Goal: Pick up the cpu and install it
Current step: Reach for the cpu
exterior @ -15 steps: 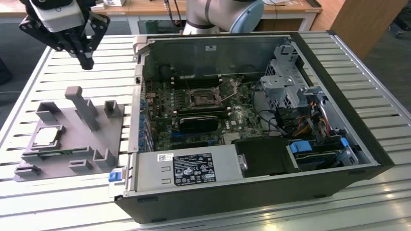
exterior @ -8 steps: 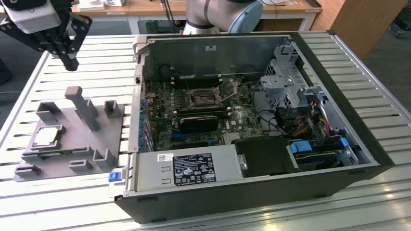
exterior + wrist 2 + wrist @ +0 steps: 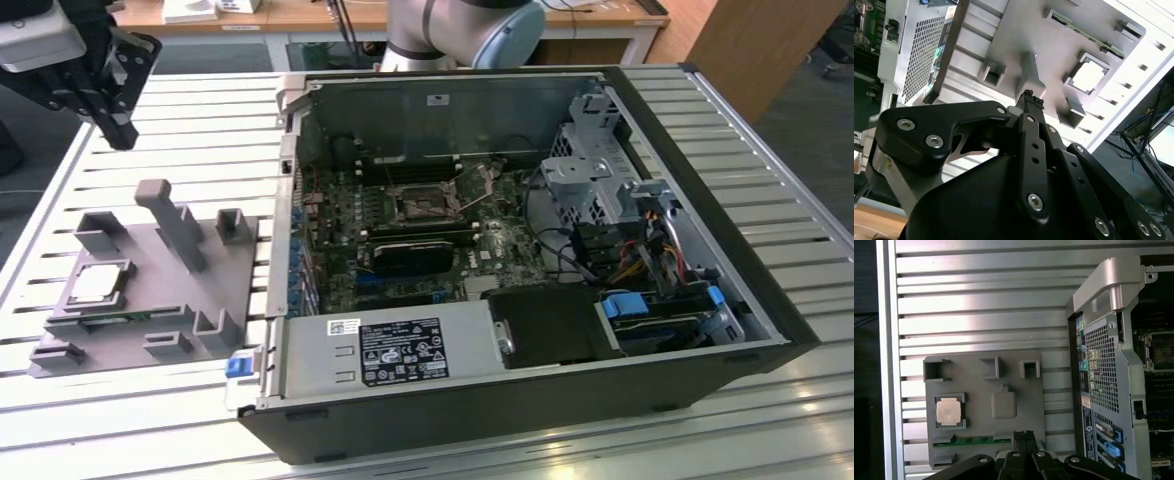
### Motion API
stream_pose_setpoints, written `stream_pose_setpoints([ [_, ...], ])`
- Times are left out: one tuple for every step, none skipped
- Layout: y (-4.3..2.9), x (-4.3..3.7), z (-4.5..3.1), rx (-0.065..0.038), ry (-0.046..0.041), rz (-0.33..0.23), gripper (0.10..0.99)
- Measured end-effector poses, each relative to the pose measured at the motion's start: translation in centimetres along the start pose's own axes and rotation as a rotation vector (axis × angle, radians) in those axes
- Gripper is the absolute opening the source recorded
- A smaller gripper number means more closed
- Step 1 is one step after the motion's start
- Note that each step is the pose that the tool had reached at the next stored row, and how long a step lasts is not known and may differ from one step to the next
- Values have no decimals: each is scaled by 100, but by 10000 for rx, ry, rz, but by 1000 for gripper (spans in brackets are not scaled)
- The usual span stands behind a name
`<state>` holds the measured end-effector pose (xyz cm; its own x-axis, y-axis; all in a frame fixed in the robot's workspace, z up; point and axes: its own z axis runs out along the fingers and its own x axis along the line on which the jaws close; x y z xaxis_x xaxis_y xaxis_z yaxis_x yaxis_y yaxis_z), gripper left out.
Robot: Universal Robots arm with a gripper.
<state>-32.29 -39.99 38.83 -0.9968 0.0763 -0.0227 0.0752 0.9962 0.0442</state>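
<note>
I am watching the pincer point(image 3: 120, 135) point(image 3: 1031, 103) point(image 3: 1024, 434) hanging in the air over the desk point(image 3: 200, 115), and in both wrist views its fingertips are pressing together, gripping nothing and touching nothing. I am counting one cpu point(image 3: 100, 283) point(image 3: 1088, 76) point(image 3: 950, 410), which is lying flat, silver face up, in a square pocket of the one grey fixture point(image 3: 167, 295) on the exterior view's left, well apart from the pincer. One green strip of circuit board point(image 3: 976, 440) is sitting in a slot beside it. Just beside the fixture, one open computer case point(image 3: 534, 410) is lying on its side, showing one motherboard socket point(image 3: 427, 205). Everything is resting on slatted aluminium, and a wooden worktop point(image 3: 307, 15) is running across the room behind the arm's base point(image 3: 467, 30)
</note>
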Motion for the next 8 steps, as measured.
stream_pose_setpoints([
  [-2,24,1,-1,-1,0,106],
  [-4,44,2,0,0,-1,106],
  [-5,66,3,0,0,-1,106],
  [-7,88,4,-1,0,-1,106],
  [-9,109,4,-1,0,-1,106],
  [-10,129,5,-1,-1,-1,106],
  [-12,150,6,0,0,0,106],
  [-13,173,6,0,0,0,106],
])
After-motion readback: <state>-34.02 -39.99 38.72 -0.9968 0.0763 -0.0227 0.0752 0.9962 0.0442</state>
